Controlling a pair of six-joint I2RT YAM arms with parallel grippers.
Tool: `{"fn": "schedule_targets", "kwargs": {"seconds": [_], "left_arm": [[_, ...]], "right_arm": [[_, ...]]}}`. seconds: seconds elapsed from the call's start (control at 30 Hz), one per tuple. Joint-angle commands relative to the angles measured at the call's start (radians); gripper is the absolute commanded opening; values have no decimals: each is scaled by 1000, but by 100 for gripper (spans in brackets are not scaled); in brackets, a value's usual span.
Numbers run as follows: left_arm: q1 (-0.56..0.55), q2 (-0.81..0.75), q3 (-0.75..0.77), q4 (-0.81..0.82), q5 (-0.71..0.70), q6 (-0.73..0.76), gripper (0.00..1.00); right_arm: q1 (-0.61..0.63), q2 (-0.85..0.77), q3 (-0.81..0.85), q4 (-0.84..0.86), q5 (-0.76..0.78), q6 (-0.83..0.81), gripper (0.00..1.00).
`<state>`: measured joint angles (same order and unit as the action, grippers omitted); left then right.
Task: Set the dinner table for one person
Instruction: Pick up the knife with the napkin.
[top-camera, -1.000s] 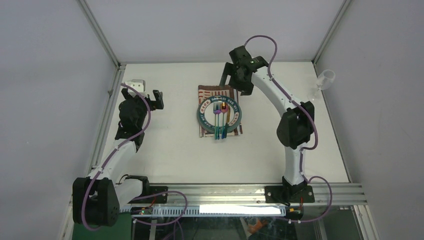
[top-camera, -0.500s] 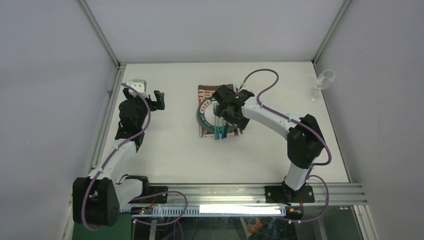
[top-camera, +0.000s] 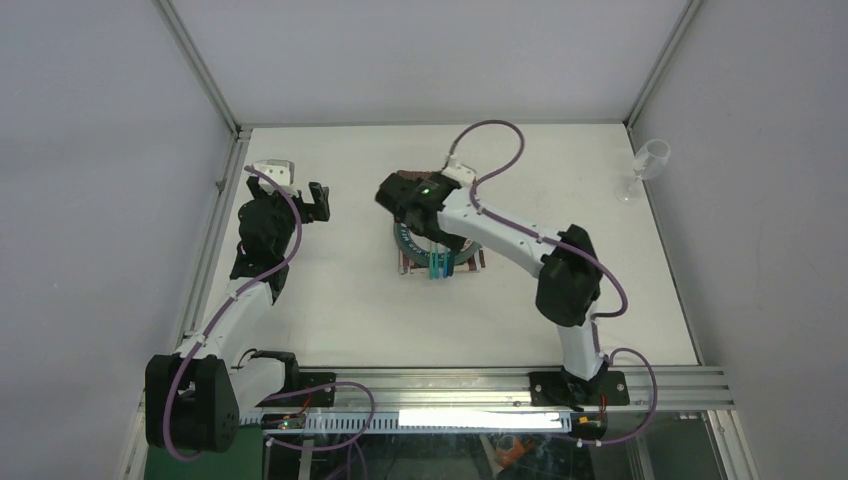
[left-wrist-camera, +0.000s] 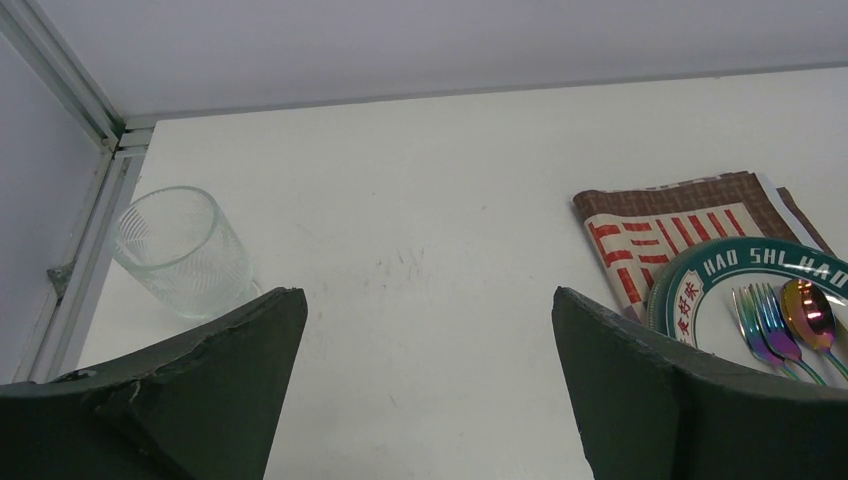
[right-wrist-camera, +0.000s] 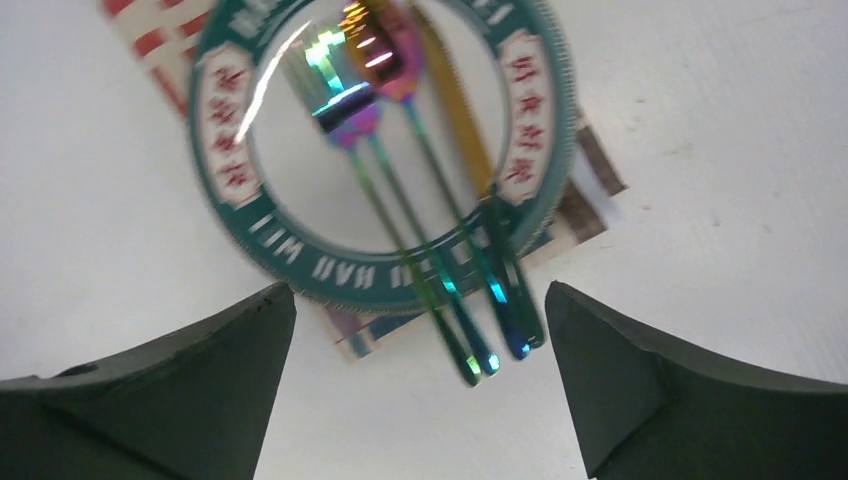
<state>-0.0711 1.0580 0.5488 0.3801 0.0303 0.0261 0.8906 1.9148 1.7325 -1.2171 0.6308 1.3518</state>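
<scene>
Cutlery (right-wrist-camera: 345, 100) on the green-rimmed plate (right-wrist-camera: 545, 120) is hovered over by the wide-open right gripper (right-wrist-camera: 410, 290) — a handle likely to be pinched next — left gripper (left-wrist-camera: 430, 300) likewise spread.

The dinner table (top-camera: 350, 300) is matt white; the cutlery (right-wrist-camera: 385, 55) is glossy iridescent metal, the plate (right-wrist-camera: 545, 130) shiny, the placemat (left-wrist-camera: 650, 215) woven cloth, the tumbler (left-wrist-camera: 180, 250) ribbed clear glass.

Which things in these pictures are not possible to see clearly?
- Top view: the right arm covers most of the plate; only cutlery handles show.
- Left wrist view: picture edge cuts off the plate's right part.
- Right wrist view: blur smears the fork and spoon heads.
</scene>
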Motion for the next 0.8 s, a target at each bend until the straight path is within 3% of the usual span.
{"fn": "schedule_targets", "kwargs": {"seconds": [0.0, 0.13, 0.2, 0.33, 0.5, 0.63, 0.77], "left_arm": [[1, -5, 14, 35, 40, 18, 99], [1, -8, 9, 35, 56, 33, 98], [0, -4, 12, 35, 53, 38, 98], [1, 13, 21, 26, 60, 41, 98], [0, 27, 26, 29, 63, 41, 98], [1, 42, 27, 25, 77, 39, 98], [0, 40, 26, 20, 75, 47, 98]], "right_arm": [[112, 129, 209, -224, 264, -44, 100], [135, 177, 204, -226, 397, -162, 100], [125, 145, 152, -226, 423, -130, 100], [107, 19, 14, -225, 402, -18, 100], [106, -202, -202, -223, 503, 61, 100], [88, -345, -271, -219, 512, 110, 100], [22, -426, -279, 153, 337, -256, 100]]}}
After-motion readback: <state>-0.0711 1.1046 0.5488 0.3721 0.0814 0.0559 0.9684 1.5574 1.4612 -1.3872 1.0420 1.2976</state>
